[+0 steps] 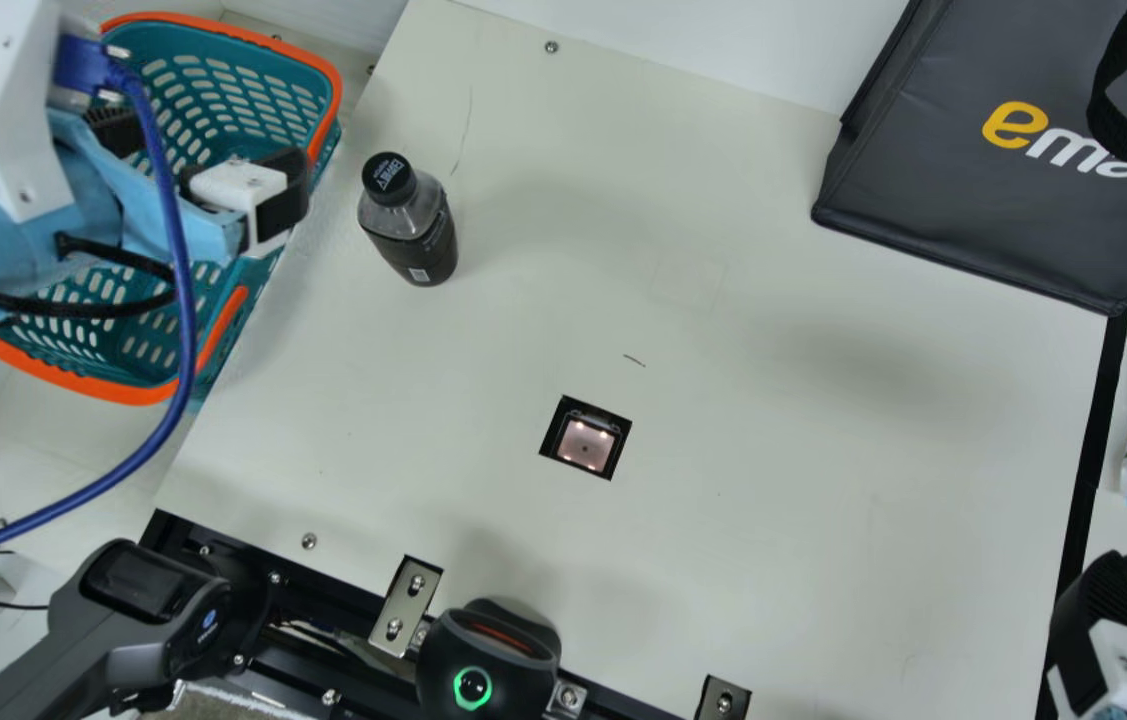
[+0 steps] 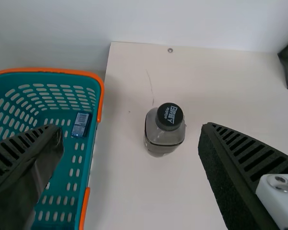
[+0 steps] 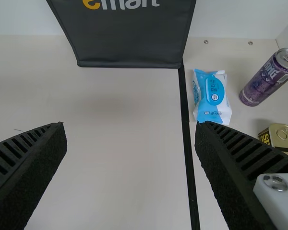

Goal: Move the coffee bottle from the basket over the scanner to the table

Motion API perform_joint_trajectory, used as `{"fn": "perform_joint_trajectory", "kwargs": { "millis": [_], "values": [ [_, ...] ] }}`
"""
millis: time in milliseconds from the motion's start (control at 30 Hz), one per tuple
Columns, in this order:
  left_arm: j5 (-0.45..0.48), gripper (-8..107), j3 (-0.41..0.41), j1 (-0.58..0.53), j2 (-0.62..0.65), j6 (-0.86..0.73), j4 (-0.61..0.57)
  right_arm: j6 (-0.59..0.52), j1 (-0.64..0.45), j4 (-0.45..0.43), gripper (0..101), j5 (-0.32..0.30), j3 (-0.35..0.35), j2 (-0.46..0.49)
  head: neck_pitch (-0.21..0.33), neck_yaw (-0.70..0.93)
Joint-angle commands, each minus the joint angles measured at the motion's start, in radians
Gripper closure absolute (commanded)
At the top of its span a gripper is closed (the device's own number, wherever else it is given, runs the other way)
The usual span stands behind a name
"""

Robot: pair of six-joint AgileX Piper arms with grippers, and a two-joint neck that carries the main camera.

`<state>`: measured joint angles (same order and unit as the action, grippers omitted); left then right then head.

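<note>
The dark, black-capped plastic coffee bottle (image 1: pixel 410 225) stands upright on the cream worktop (image 1: pixel 773 480), between the teal, orange-rimmed basket (image 1: pixel 323 80) and the black-framed square scanner (image 1: pixel 585 445). The left claw (image 2: pixel 130 128) is released, as is the right (image 3: pixel 131 125). An off-centre left approach could topple the bottle or catch the basket's rim; if the bottle has not been scanned, leaving it here would miss the scan.

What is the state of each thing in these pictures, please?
Coffee bottle, upright on the table, capped
Basket, holding a blue packet
Left end effector, open, empty
Right end effector, open, empty
Scanner, lit
Wet wipes pack, lid shut
Purple drink can, upright
Food tin, lid on
Shopping bag, standing upright
</note>
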<state>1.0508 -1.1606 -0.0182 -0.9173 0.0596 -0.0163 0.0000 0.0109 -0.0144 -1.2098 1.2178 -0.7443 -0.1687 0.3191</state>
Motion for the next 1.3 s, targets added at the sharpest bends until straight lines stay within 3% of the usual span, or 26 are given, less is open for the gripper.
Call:
{"fn": "perform_joint_trajectory", "kwargs": {
  "millis": [0,167,667,967,1267],
  "values": [
    [0.0,9,0.0,0.0,0.0,0.0,0.0,0.0,0.0,0.0,6,0.0,0.0,0.0,0.03,0.002],
    [0.007,9,0.0,0.0,0.0,0.0,0.0,0.0,0.0,0.0,6,0.0,0.0,0.0,0.03,0.002],
    [0.007,9,0.0,0.0,0.0,0.0,0.0,0.0,0.0,0.0,6,0.0,0.0,0.0,0.03,-0.347],
    [-0.006,9,0.006,-0.003,-0.01,0.007,0.004,0.0,0.0,0.0,6,0.0,0.0,0.0,0.03,-0.347],
    [-0.112,9,0.064,-0.073,-0.08,0.083,0.06,0.0,0.0,0.0,6,0.0,0.0,0.0,0.03,-0.347]
  ]
}}
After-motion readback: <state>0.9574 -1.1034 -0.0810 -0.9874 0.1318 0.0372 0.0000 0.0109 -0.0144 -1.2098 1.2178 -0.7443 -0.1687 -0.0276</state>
